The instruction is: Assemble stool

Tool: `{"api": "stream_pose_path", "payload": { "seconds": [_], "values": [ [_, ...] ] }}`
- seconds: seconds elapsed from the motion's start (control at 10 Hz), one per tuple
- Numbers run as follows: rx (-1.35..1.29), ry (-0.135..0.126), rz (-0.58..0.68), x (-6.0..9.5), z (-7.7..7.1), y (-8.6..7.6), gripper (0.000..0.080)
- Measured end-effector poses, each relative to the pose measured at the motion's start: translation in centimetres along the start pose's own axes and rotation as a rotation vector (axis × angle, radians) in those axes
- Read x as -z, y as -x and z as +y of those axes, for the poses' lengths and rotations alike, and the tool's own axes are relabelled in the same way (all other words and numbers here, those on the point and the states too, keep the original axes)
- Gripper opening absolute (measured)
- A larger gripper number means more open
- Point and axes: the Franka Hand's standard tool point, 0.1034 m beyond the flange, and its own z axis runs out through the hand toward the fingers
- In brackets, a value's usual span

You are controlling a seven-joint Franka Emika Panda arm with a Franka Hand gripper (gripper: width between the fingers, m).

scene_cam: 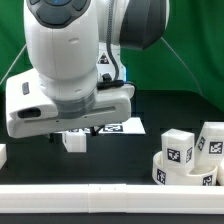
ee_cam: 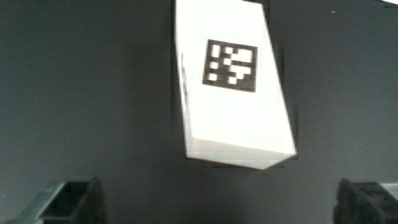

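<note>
White plastic blocky stool leg (ee_cam: pixel 231 85) rests on the black table (ee_cam: pixel 71 90) under the gripper (ee_cam: pixel 217 200), whose fingers stand apart, empty. Probably light, stiff, slick: pinch its long flat sides.

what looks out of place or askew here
Only one thing: a stool leg lies alone on the black table, slanted relative to the open pincer, away from the other parts at the exterior view's right.

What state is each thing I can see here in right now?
Gripper: open, holding nothing.
Leg: lying on the table, tag up, not gripped.
Other legs: standing upright in the seat.
Seat: resting on the table, untouched.
</note>
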Motion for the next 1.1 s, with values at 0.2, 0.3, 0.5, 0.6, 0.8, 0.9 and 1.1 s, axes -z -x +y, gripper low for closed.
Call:
{"api": "stream_pose_path", "payload": {
  "seconds": [0.2, 0.3, 0.5, 0.6, 0.8, 0.9, 1.1],
  "values": [
    [0.002, 0.003, -0.001, -0.04, -0.08, -0.03, 0.0649],
    [0.002, 0.003, -0.001, -0.04, -0.08, -0.03, 0.0649],
    [0.001, 0.003, -0.001, -0.05, -0.04, -0.02, 0.0649],
    [-0.060, 0.004, -0.002, -0.06, 0.24, 0.11, 0.0649],
    [-0.230, 0.033, -0.032, -0.42, -0.42, 0.39, 0.0649],
    [-0.228, 0.032, -0.049, -0.76, -0.59, 0.41, 0.0649],
    [-0.229, 0.030, -0.060, -0.92, -0.53, 0.41, 0.0649]
  ]
}}
